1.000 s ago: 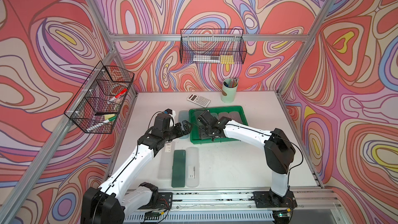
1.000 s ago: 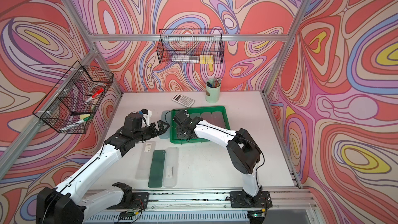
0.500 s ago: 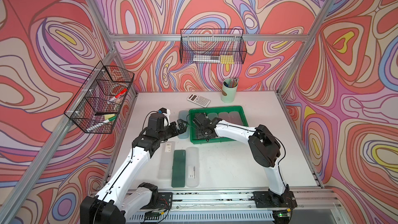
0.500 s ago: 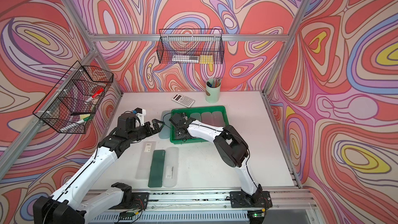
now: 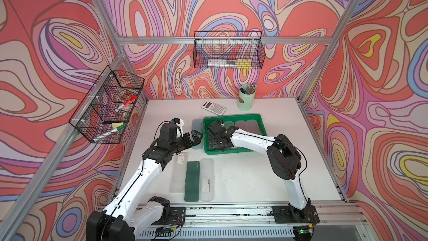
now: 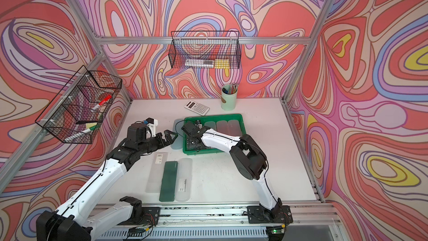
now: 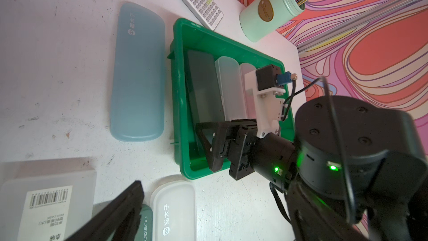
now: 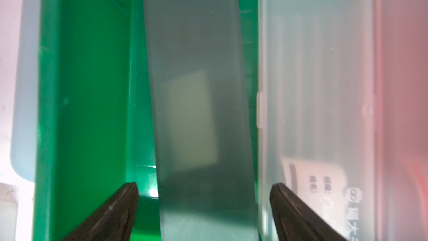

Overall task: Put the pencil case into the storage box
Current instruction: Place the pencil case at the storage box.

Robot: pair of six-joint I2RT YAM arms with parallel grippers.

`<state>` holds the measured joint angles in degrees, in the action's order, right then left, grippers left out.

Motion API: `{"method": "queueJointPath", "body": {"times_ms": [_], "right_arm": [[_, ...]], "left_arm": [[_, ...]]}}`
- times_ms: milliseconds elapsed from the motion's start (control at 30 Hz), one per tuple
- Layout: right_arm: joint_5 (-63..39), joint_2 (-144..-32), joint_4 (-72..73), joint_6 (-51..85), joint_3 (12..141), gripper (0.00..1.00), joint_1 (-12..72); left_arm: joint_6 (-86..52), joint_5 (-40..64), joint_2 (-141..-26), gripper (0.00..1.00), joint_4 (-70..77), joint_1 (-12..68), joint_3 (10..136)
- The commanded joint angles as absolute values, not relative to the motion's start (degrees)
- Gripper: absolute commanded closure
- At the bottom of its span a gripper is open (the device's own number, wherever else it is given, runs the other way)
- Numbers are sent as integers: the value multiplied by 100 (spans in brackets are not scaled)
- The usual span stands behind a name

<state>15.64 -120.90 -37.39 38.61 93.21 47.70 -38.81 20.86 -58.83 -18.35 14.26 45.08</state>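
The pencil case (image 8: 201, 112), smoky grey, lies slightly askew in the storage box (image 8: 81, 89), between the box wall and a clear case (image 8: 312, 89). It is straddled by the right gripper (image 8: 203, 184), whose jaws stand wide and touch nothing. A straight upward lift is advised, so that neither case is snagged. The left gripper (image 5: 195, 137) hangs beside the box, jaws seemingly parted and empty. The pencil case lies flat: one end is hidden under the gripper in both top views, but the left wrist picture shows it.
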Motion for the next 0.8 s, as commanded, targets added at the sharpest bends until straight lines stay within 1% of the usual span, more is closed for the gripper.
{"method": "queueJointPath", "body": {"times_ms": [0,100,333,533,767], "right_arm": [[1969,-11769,-3856,3765,9629,5,4770],[2218,-11924,-4104,3680,9870,2,4757],[2078,-12401,-4024,3531,10189,2,4677],[2299,-12862,-3958,3341,10612,2,4578],[2476,-13294,-3963,3255,10886,2,4544]], "left_arm": [[-3854,2088,-5650,1,-2011,1404,4384],[-3867,2027,-5529,1,-2077,1400,4271],[-3980,2024,-5288,1,-2184,1401,3851],[-4025,2070,-5087,1,-2234,1403,3591],[-4017,2149,-5150,1,-2224,1402,3525]]}}
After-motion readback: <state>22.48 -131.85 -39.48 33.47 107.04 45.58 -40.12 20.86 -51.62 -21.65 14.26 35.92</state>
